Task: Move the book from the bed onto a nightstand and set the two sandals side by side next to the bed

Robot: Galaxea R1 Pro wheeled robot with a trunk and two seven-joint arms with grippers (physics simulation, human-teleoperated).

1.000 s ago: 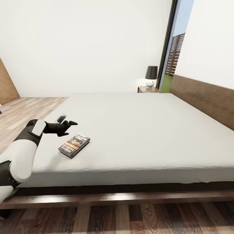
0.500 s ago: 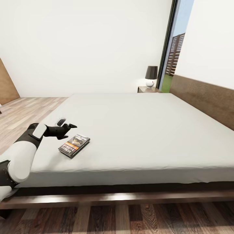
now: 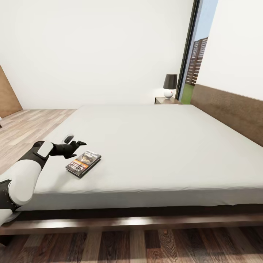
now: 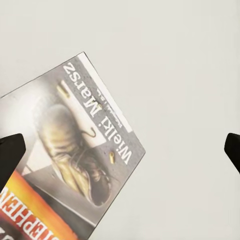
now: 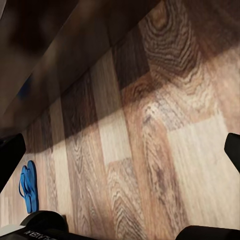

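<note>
While left gripper (image 3: 74,141) hovers wide, book (image 3: 83,163) lies flat: grey cover, orange lettering; right gripper apparently wide.

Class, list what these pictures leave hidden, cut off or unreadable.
- Book: the left wrist view's edge cuts off its orange title.
- Sandals: small and distant in the right wrist view; whether one or two, unclear.
- Nightstand: the bed hides its front.
</note>
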